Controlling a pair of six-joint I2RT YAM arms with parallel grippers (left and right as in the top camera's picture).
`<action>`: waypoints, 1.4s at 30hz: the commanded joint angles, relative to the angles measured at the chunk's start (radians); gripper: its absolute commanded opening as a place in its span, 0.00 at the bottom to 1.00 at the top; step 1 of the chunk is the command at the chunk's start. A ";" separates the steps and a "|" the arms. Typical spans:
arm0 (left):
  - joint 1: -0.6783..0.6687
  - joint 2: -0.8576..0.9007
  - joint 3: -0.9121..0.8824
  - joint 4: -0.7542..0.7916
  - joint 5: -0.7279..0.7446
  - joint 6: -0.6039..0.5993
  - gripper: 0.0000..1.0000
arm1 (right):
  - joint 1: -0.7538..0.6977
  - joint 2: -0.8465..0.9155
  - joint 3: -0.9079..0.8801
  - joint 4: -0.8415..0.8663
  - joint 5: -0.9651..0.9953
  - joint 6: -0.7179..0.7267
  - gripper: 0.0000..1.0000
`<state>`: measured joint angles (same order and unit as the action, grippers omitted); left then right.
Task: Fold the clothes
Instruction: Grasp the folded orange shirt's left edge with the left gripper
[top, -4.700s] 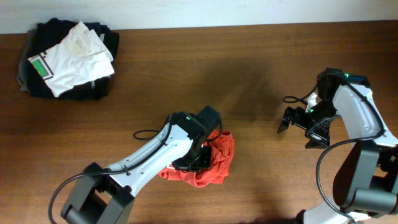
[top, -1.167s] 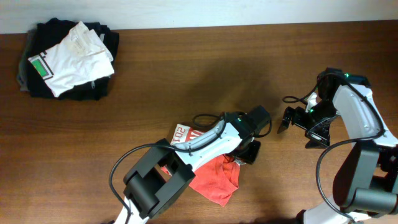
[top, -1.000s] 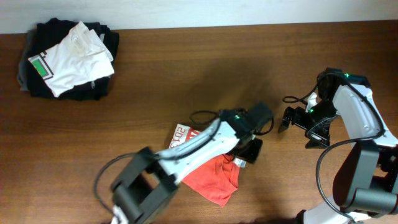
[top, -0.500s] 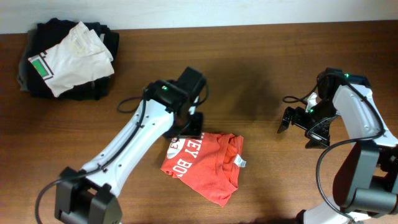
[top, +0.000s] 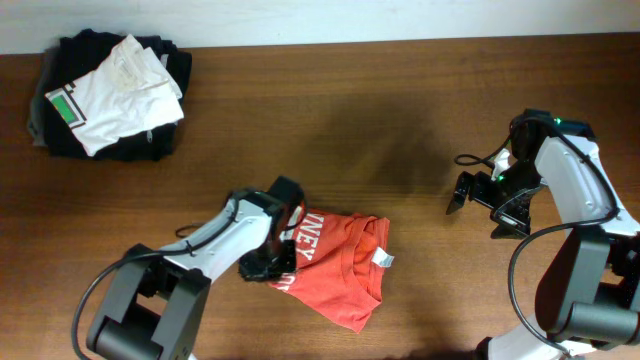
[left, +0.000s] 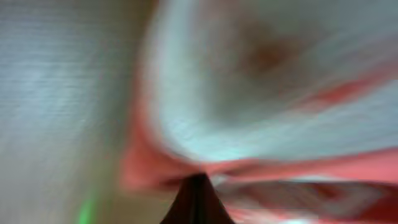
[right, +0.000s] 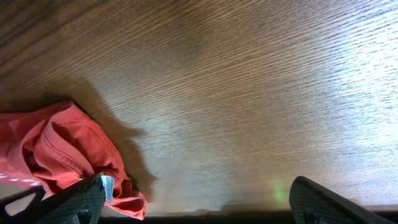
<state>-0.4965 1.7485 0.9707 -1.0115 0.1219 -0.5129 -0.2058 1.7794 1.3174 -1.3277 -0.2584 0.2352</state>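
Tabletop (top: 400, 90) of brown wood carries everything we see. At its far left corner sits a pile of black folded garments (top: 150, 145) with a white garment (top: 120, 90) on top, well apart from the work. Nearer us, the T-shirt (top: 345, 275) lies crumpled, its white lettering (top: 318, 232) partly hidden under our left arm (top: 215, 240). The left gripper (top: 272, 265) is closed, down on the shirt's left edge; our wrist view is too blurred to tell whether cloth is caught. The right gripper (top: 460, 193) hangs wide open, holding nothing, off to the shirt's right. The neck label (top: 381, 259) faces up.
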 joint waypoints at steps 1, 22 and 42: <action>0.056 -0.028 0.031 -0.102 -0.014 -0.105 0.01 | 0.002 -0.006 0.011 0.000 0.009 0.002 0.98; -0.206 0.068 0.203 0.431 0.056 -0.102 0.02 | 0.002 -0.006 0.011 0.000 0.009 0.002 0.98; -0.200 -0.178 0.326 0.445 0.072 0.048 0.99 | 0.002 -0.006 0.011 0.000 0.009 0.002 0.98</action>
<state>-0.7551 1.7191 1.2667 -0.4797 0.2356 -0.5301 -0.2058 1.7794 1.3178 -1.3273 -0.2584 0.2359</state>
